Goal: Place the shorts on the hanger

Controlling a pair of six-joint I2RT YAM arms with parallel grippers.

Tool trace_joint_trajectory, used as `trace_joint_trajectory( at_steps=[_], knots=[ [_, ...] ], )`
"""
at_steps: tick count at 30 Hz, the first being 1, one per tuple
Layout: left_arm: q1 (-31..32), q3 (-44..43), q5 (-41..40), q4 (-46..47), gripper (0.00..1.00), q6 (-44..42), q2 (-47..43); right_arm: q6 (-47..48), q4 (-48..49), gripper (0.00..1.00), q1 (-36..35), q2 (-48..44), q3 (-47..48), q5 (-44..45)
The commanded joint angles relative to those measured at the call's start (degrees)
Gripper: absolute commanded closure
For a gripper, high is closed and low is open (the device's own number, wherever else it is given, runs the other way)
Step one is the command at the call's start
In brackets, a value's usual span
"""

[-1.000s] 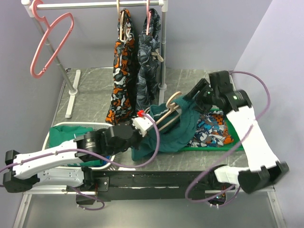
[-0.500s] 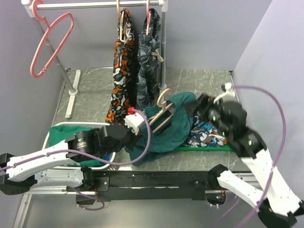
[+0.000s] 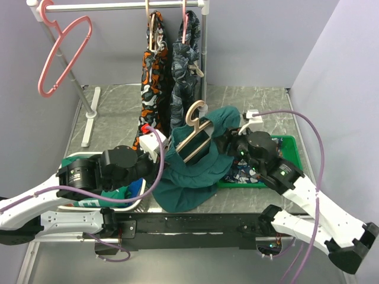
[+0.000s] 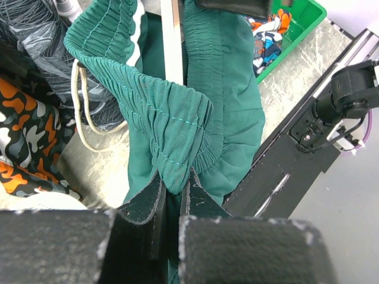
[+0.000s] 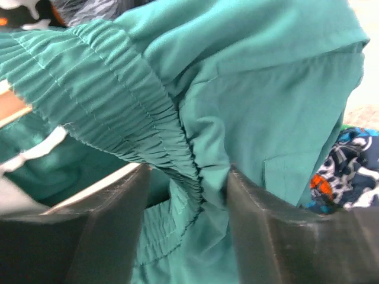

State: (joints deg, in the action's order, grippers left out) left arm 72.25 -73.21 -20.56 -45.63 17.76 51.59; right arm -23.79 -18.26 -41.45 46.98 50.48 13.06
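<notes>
The teal shorts (image 3: 195,177) hang bunched between my two grippers above the table's front middle. The tan hanger (image 3: 195,125) stands upright in them, hook up, in front of the rack. My left gripper (image 3: 161,155) is shut on the elastic waistband, as the left wrist view (image 4: 173,177) shows, with the hanger's bar (image 4: 172,35) rising beyond it. My right gripper (image 3: 232,142) is at the shorts' right edge. In the right wrist view (image 5: 188,171) its jaws stand fairly wide, filled by a thick fold of waistband (image 5: 118,89).
A clothes rack at the back carries a pink hanger (image 3: 65,53), orange camouflage shorts (image 3: 153,100) and grey camouflage shorts (image 3: 185,83). A green tray (image 3: 287,145) at right holds a patterned garment (image 3: 246,173). A white basket (image 3: 80,157) at left holds a green garment.
The shorts and hanger have moved left and risen, the hook now nearer the rack. My right gripper has swung round but barely shifted. My left arm has drawn back to the left.
</notes>
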Motion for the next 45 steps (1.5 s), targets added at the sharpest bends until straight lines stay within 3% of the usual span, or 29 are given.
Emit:
trace_joint_trajectory(
  at_steps=[1,2,5,11,15,19,20,23,26,37,45],
  knots=[
    [-0.2,-4.8,0.1,1.4,0.99,-0.4,-1.1,1.9,4.6,0.53,-0.5,2.1,5.1,4.0],
    [-0.2,-5.4,-0.1,0.5,0.99,-0.5,-1.1,1.5,4.0,0.80,-0.4,2.1,6.0,4.8],
    [-0.2,-6.3,-0.9,-1.9,0.99,-0.4,-1.0,1.2,1.2,1.00,-0.4,1.2,10.7,7.3],
    [-0.2,-5.8,-0.2,-4.0,0.99,0.1,-2.3,0.5,-5.4,1.00,-0.3,1.9,20.2,11.5],
    [-0.2,-6.2,0.4,-5.3,0.99,0.3,-3.3,-1.1,-6.0,1.00,-0.2,3.8,19.9,7.2],
    [-0.2,-6.2,3.2,-7.2,0.99,0.2,-4.9,-1.5,-4.2,0.86,-0.3,3.9,16.8,4.0],
    [-0.2,-6.1,3.8,-7.8,0.99,0.4,-5.3,-1.1,-3.7,0.73,-0.2,3.6,16.8,3.4],
    [-0.2,-4.7,5.2,-9.7,0.99,1.6,-6.1,0.3,-2.9,0.48,-0.2,2.9,18.1,0.6],
    [-0.2,-2.5,7.3,-10.4,0.99,2.9,-8.0,1.2,-2.7,0.39,-0.3,3.5,20.3,-1.0],
    [-0.2,0.5,13.8,-13.7,0.99,7.0,-15.2,3.6,1.4,0.37,-4.8,16.7,30.4,-4.0],
    [-0.2,2.8,14.8,-16.6,0.99,8.1,-18.9,6.8,8.8,0.37,-8.2,26.1,36.5,-12.8]
  ],
)
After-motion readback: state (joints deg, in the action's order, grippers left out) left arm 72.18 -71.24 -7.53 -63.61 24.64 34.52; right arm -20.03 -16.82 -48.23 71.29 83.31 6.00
